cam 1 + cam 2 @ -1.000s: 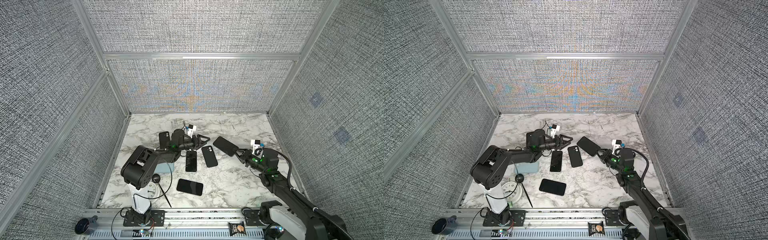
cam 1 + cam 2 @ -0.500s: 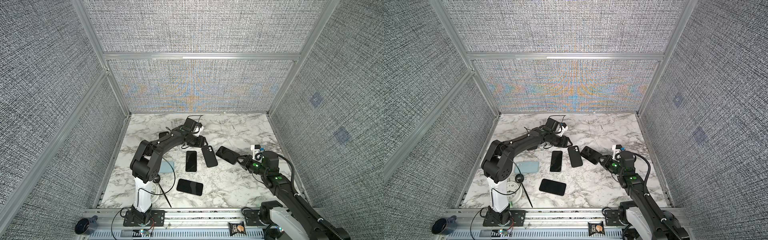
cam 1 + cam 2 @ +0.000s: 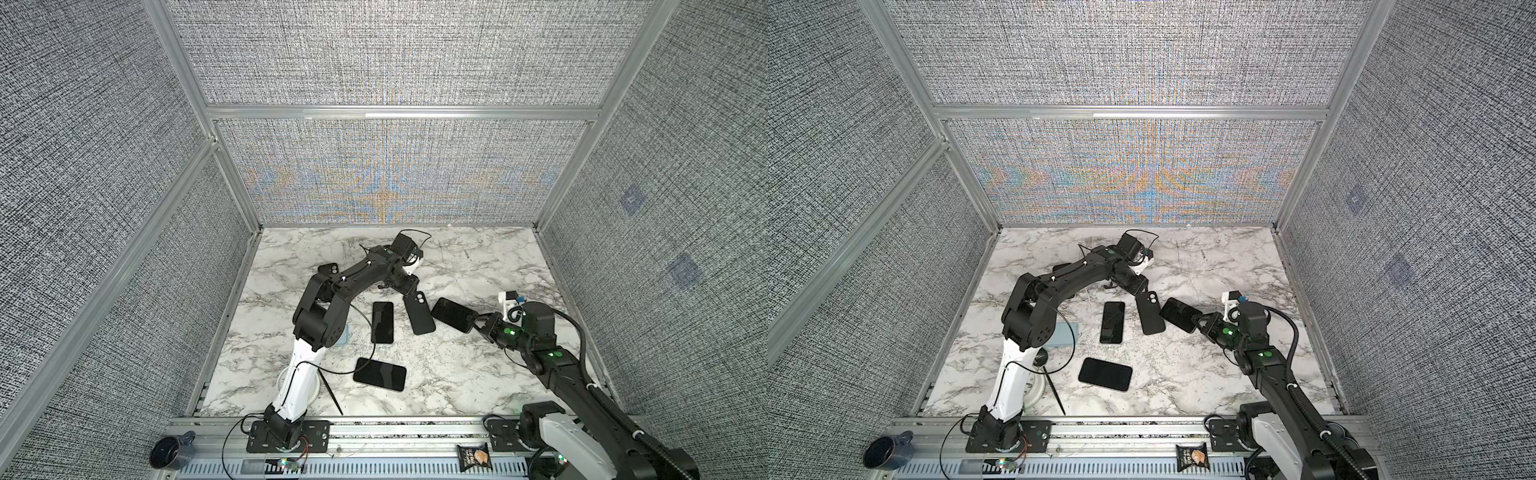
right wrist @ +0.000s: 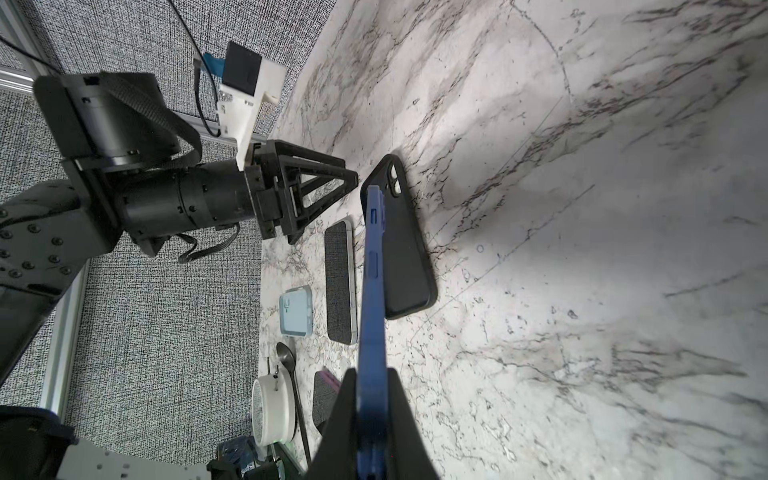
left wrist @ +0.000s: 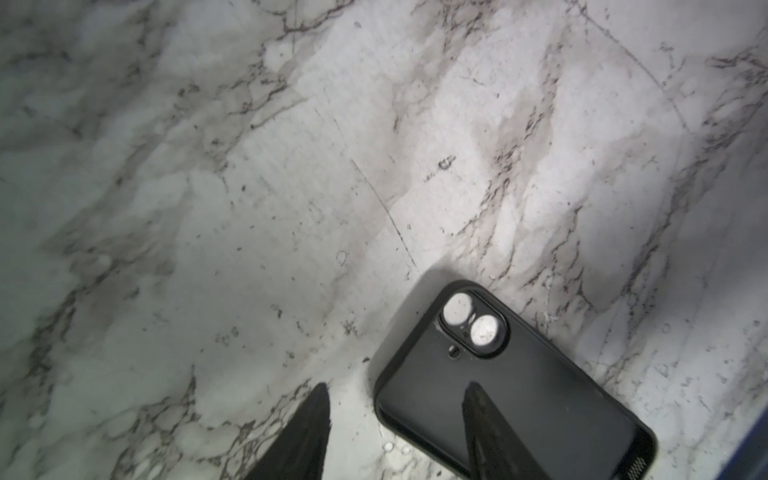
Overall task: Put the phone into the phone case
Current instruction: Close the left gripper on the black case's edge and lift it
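My right gripper is clamped on one end of a slim blue-edged phone with a dark glass screen. In both top views it holds that phone screen-up, low over the white marble tabletop. The phone is just to the right of the matte black phone case, which lies flat with its camera cut-outs toward the back wall. My left gripper hangs over the case's camera end with its fingers apart. One finger is over the case and the other over bare marble. Whether either touches down I cannot tell.
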Action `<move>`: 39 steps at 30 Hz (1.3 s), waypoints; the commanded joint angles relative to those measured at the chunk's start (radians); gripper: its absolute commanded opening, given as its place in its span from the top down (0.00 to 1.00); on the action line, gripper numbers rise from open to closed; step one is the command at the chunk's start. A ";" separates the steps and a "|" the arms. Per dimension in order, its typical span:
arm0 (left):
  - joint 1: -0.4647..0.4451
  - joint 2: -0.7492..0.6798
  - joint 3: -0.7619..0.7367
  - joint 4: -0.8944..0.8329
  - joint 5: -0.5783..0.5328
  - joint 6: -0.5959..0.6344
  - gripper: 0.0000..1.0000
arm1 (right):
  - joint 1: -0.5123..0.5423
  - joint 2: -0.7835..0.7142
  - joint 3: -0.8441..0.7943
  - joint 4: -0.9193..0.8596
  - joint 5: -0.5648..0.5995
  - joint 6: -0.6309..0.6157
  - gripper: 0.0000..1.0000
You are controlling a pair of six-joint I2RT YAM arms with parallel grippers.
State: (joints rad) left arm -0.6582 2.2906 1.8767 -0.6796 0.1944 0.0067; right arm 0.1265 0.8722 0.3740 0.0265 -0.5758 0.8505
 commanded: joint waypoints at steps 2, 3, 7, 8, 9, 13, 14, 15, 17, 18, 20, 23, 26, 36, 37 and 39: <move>-0.007 0.043 0.058 -0.063 -0.024 0.056 0.51 | 0.001 0.000 -0.006 0.029 -0.026 -0.013 0.95; -0.008 0.047 0.064 -0.065 -0.022 0.062 0.51 | 0.001 0.001 -0.009 0.029 -0.027 -0.014 0.95; -0.014 0.061 0.071 -0.067 -0.020 0.075 0.54 | 0.002 0.004 -0.018 0.035 -0.026 -0.014 0.95; -0.015 0.067 0.074 -0.070 -0.023 0.077 0.55 | 0.002 0.005 -0.019 0.035 -0.026 -0.014 0.95; -0.015 0.072 0.077 -0.075 -0.026 0.078 0.57 | 0.002 0.008 -0.020 0.039 -0.026 -0.014 0.95; -0.017 0.087 0.079 -0.081 -0.025 0.079 0.61 | 0.001 0.018 -0.020 0.044 -0.030 -0.014 0.95; -0.018 0.089 0.078 -0.082 -0.024 0.080 0.63 | 0.001 0.020 -0.020 0.047 -0.031 -0.014 0.95; -0.018 0.091 0.078 -0.084 -0.026 0.079 0.64 | 0.001 0.023 -0.020 0.049 -0.033 -0.014 0.95; -0.019 0.093 0.078 -0.085 -0.030 0.080 0.68 | 0.001 0.027 -0.020 0.053 -0.035 -0.014 0.95; -0.019 0.093 0.076 -0.086 -0.031 0.079 0.70 | 0.002 0.029 -0.020 0.053 -0.035 -0.014 0.95; -0.019 0.089 0.073 -0.085 -0.033 0.078 0.73 | 0.001 0.030 -0.020 0.053 -0.035 -0.014 0.95; -0.019 0.080 0.060 -0.080 -0.032 0.075 0.76 | 0.001 0.030 -0.019 0.053 -0.034 -0.014 0.95; -0.019 0.074 0.049 -0.077 -0.029 0.072 0.79 | 0.002 0.031 -0.014 0.048 -0.033 -0.019 0.95; -0.020 0.051 0.003 -0.059 0.001 0.040 0.85 | -0.005 0.012 0.017 -0.016 -0.010 -0.057 0.96; -0.020 0.047 -0.002 -0.058 0.007 0.033 0.85 | -0.007 0.010 0.024 -0.027 -0.010 -0.064 0.96; -0.019 0.043 -0.003 -0.059 0.010 0.013 0.85 | -0.011 0.006 0.039 -0.050 -0.011 -0.077 0.96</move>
State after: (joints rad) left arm -0.6769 2.3413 1.8797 -0.7059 0.1848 0.0479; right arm 0.1196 0.8841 0.3908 -0.0193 -0.5827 0.8036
